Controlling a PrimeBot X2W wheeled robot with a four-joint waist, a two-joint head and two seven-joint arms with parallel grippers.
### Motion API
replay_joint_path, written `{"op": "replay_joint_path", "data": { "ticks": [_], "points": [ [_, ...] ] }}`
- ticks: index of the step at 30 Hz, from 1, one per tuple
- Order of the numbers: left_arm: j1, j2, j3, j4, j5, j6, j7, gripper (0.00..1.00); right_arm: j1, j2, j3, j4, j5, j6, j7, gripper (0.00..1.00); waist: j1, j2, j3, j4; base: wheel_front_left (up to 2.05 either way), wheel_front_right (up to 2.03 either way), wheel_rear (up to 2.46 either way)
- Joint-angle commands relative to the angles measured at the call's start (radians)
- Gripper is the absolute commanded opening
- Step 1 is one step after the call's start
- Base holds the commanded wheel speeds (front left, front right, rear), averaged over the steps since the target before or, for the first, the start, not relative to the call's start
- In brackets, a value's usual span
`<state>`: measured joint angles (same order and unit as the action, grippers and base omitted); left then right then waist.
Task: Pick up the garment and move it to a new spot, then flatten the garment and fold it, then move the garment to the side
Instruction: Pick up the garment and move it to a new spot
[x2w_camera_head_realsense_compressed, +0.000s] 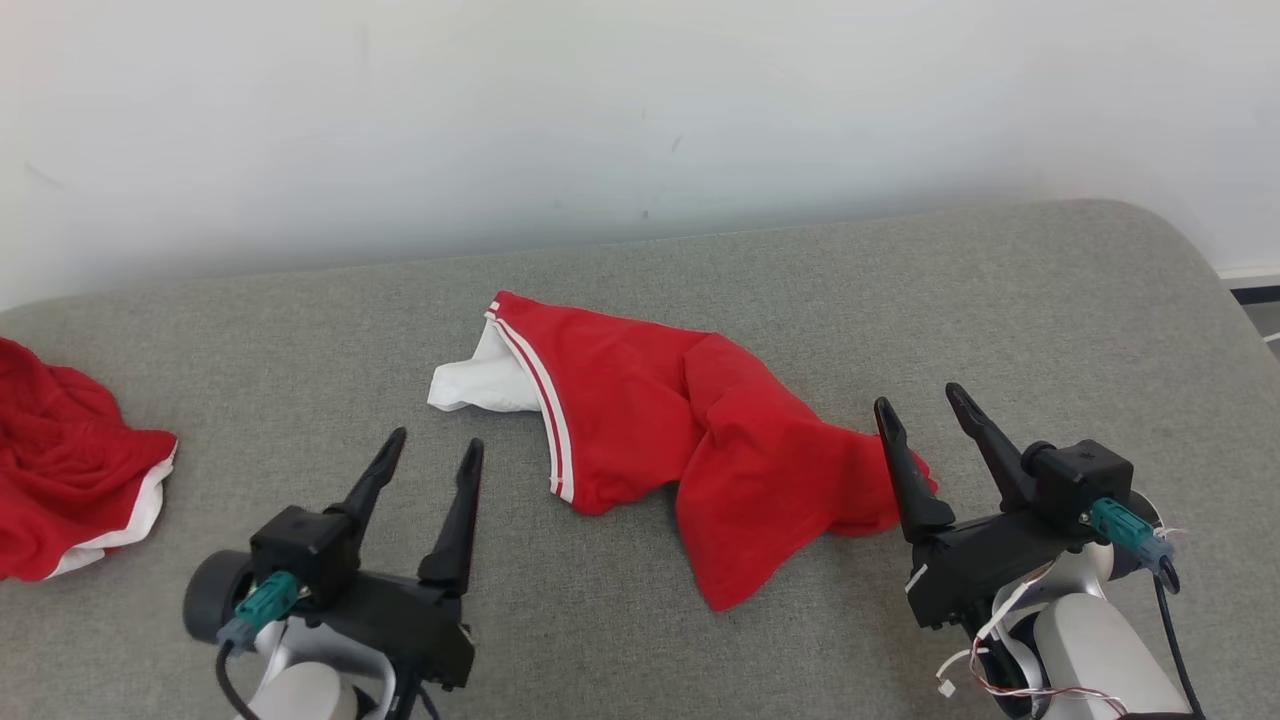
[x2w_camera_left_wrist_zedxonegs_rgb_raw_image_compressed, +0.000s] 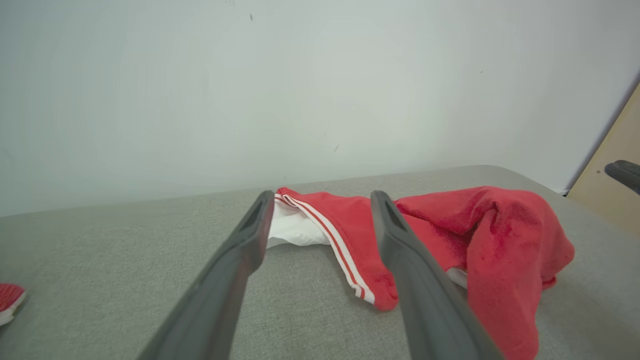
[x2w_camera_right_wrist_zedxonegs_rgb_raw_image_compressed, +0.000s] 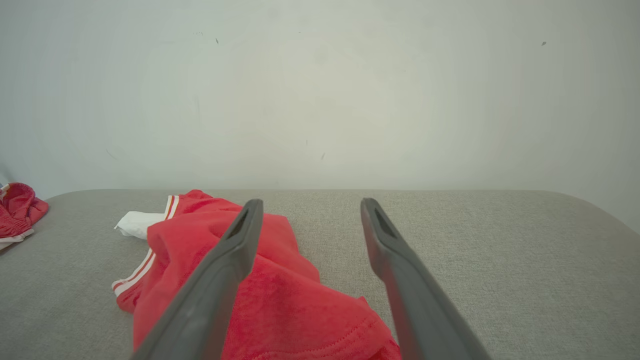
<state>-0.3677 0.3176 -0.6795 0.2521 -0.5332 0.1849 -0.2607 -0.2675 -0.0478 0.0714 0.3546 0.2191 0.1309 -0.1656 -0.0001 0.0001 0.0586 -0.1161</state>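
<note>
Left gripper (x2w_camera_head_realsense_compressed: 437, 438): fingers spread wide, holding nothing, clear of the cloth. Right gripper (x2w_camera_head_realsense_compressed: 916, 396): fingers spread wide, likewise empty. The garment (x2w_camera_head_realsense_compressed: 640, 410), red with a white-striped hem and white lining, lies crumpled on the grey padded surface (x2w_camera_head_realsense_compressed: 300, 330), between the two grippers and slightly ahead of their fingertips. In the head view, the right gripper's finger nearer the left gripper overlaps the garment's trailing red corner; contact cannot be determined. The left wrist view places the striped hem and white lining between the left fingers, beyond their tips, with the bunched red bulk past the finger nearer the right gripper; a tan panel (x2w_camera_left_wrist_zedxonegs_rgb_raw_image_compressed: 615, 190) stands at the far edge on that side. The right wrist view shows a stitched red edge low between the right fingers; bare grey surface lies ahead of the outer finger. A second red garment (x2w_camera_head_realsense_compressed: 60, 450) lies well outboard of the left gripper.
</note>
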Motion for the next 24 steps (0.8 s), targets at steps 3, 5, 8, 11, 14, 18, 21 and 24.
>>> {"op": "replay_joint_path", "data": {
  "ticks": [3, 5, 8, 11, 14, 18, 21, 24],
  "points": [
    [0.027, 0.01, 0.029, 0.005, 0.019, -0.002, -0.005, 1.0, 0.01, -0.005, -0.016, -0.012, -0.014, 0.0, 0.008, 1.0, 0.0001, -0.0001, 0.001, -0.001, 0.0, 0.0, 0.0],
    [0.037, 0.007, 0.043, 0.014, 0.019, -0.012, -0.005, 1.0, 0.01, -0.004, -0.018, -0.016, -0.015, 0.0, 0.012, 1.0, 0.0001, -0.0001, 0.003, -0.002, 0.0, 0.0, 0.0],
    [0.036, -0.002, 0.052, 0.035, 0.017, -0.037, -0.005, 1.0, 0.007, -0.005, -0.014, -0.022, -0.016, 0.0, 0.014, 1.0, 0.0001, -0.0001, 0.007, -0.008, 0.0, 0.0, 0.0],
    [0.022, -0.007, 0.052, 0.055, 0.02, -0.055, -0.005, 1.0, 0.002, -0.005, -0.005, -0.026, -0.013, 0.0, 0.017, 1.0, 0.0001, -0.0001, 0.01, -0.016, 0.0, 0.0, 0.0],
    [-0.004, -0.019, 0.053, 0.093, 0.018, -0.092, -0.005, 1.0, -0.007, -0.005, 0.004, -0.027, -0.008, 0.0, 0.019, 1.0, 0.0001, -0.0001, 0.017, -0.031, 0.0, 0.0, 0.0],
    [-0.046, -0.036, 0.043, 0.173, 0.007, -0.14, -0.001, 1.0, -0.016, -0.005, 0.011, -0.028, -0.008, 0.0, 0.019, 1.0, 0.0001, -0.0001, 0.029, -0.06, 0.0, 0.0, 0.0],
    [-0.084, -0.051, 0.028, 0.249, -0.003, -0.179, 0.015, 1.0, -0.023, -0.005, 0.017, -0.028, -0.006, 0.0, 0.017, 1.0, 0.0001, -0.0001, 0.039, -0.081, 0.0, 0.0, 0.0],
    [-0.122, -0.073, 0.014, 0.325, -0.014, -0.216, 0.026, 1.0, -0.028, -0.005, 0.02, -0.026, -0.001, 0.0, 0.016, 1.0, 0.0001, -0.0001, 0.051, -0.1, 0.0, 0.0, 0.0]
  ]
}}
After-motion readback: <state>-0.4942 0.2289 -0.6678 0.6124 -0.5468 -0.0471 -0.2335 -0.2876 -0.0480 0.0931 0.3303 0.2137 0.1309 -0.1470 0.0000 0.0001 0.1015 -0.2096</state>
